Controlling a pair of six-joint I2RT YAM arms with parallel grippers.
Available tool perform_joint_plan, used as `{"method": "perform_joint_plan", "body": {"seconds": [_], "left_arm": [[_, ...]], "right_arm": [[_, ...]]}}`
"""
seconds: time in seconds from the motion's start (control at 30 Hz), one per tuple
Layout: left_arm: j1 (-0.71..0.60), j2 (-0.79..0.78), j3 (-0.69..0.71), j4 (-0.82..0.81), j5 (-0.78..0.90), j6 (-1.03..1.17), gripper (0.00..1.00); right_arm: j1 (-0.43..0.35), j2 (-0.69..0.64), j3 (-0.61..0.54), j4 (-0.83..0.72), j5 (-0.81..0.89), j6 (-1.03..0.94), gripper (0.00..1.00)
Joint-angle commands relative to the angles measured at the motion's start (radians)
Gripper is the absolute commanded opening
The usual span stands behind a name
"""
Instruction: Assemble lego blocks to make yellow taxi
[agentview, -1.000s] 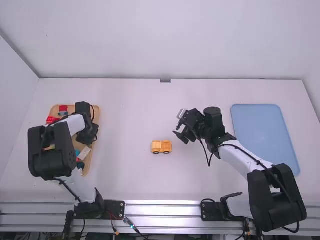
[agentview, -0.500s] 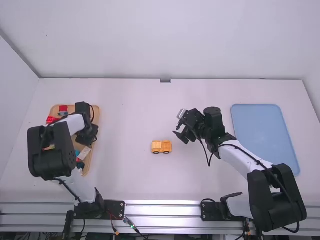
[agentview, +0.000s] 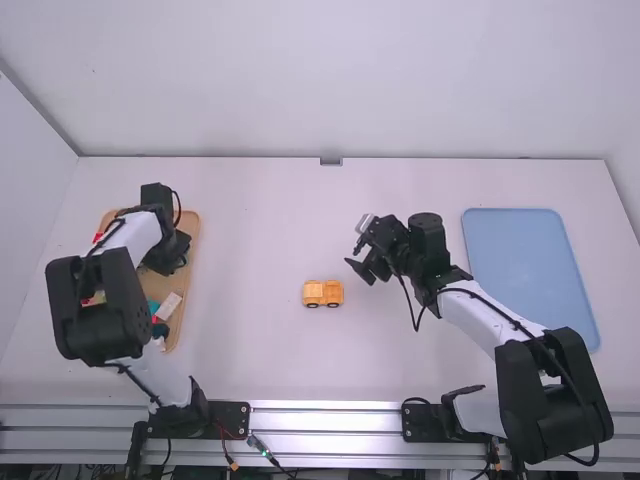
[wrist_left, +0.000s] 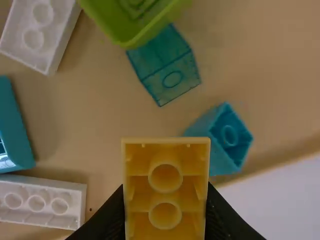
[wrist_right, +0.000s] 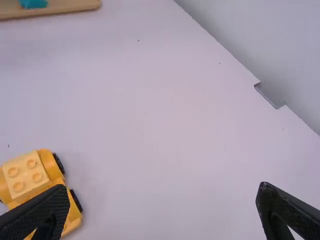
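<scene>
We have our left gripper (agentview: 168, 252) over the wooden tray (agentview: 190, 292), its fingers closed on a yellow block (wrist_left: 166, 190), which turns its hollow underside, with two round tubes, to the wrist camera. Past that block, and partly hidden by it, is a small teal block (wrist_left: 231, 135) near the tray's edge; we cannot tell whether the two touch. A little farther from the gripper we see a see-through teal block (wrist_left: 170, 75), overlapped by a green one (wrist_left: 145, 30), then two white blocks (wrist_left: 37, 207) (wrist_left: 40, 32) and a blue one (wrist_left: 15, 132). Out to the right of the left gripper, well apart from it, the yellow taxi (agentview: 323, 293) stands on its black wheels on the table (agentview: 270, 230). We have it nearer our right gripper (agentview: 357, 250), to that gripper's left and closer to the arm bases. The right gripper is open, its fingers wide apart with nothing held. Farther off, to the right of the right gripper, a blue board (agentview: 530, 265) lies flat.
</scene>
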Motion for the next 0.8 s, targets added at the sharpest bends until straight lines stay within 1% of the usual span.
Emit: {"method": "perform_joint_plan", "body": {"seconds": [0.0, 0.07, 0.1, 0.23, 0.3, 0.37, 0.4, 0.47, 0.5, 0.53, 0.63, 0.7, 0.77], "left_arm": [[-0.003, -0.081, 0.011, 0.005, 0.015, 0.074, 0.22], [-0.018, -0.133, -0.003, 0.031, 0.055, 0.142, 0.22], [-0.018, -0.137, -0.005, 0.034, 0.058, 0.149, 0.22], [-0.051, -0.224, -0.056, 0.142, 0.207, 0.312, 0.2], [-0.087, -0.295, -0.117, 0.251, 0.344, 0.437, 0.19], [-0.106, -0.33, -0.154, 0.311, 0.409, 0.496, 0.19], [-0.123, -0.364, -0.195, 0.373, 0.481, 0.55, 0.21], [-0.14, -0.393, -0.234, 0.433, 0.568, 0.622, 0.23], [-0.156, -0.415, -0.267, 0.483, 0.657, 0.69, 0.25], [-0.165, -0.426, -0.283, 0.508, 0.71, 0.727, 0.26], [-0.21, -0.448, -0.337, 0.597, 0.934, 0.853, 0.24], [-0.229, -0.448, -0.348, 0.615, 1.013, 0.903, 0.24], [-0.259, -0.448, -0.36, 0.626, 1.107, 0.978, 0.23]], "right_arm": [[0.001, -0.016, 0.02, 0.023, -0.008, 0.106, 0.99], [0.001, -0.016, 0.02, 0.069, -0.016, 0.197, 0.99], [0.001, -0.016, 0.02, 0.072, -0.018, 0.204, 0.99], [-0.003, -0.006, 0.02, 0.145, -0.072, 0.321, 0.99], [-0.024, 0.027, 0.026, 0.204, -0.138, 0.412, 0.99], [-0.041, 0.059, 0.038, 0.233, -0.196, 0.448, 0.99], [-0.058, 0.095, 0.054, 0.266, -0.273, 0.476, 0.99], [-0.071, 0.135, 0.074, 0.309, -0.365, 0.502, 0.99], [-0.081, 0.175, 0.093, 0.356, -0.449, 0.542, 0.99], [-0.086, 0.199, 0.105, 0.385, -0.492, 0.565, 0.99], [-0.098, 0.322, 0.177, 0.521, -0.697, 0.664, 0.99], [-0.097, 0.38, 0.215, 0.598, -0.791, 0.723, 0.99], [-0.078, 0.46, 0.272, 0.716, -0.886, 0.848, 0.99]]}}
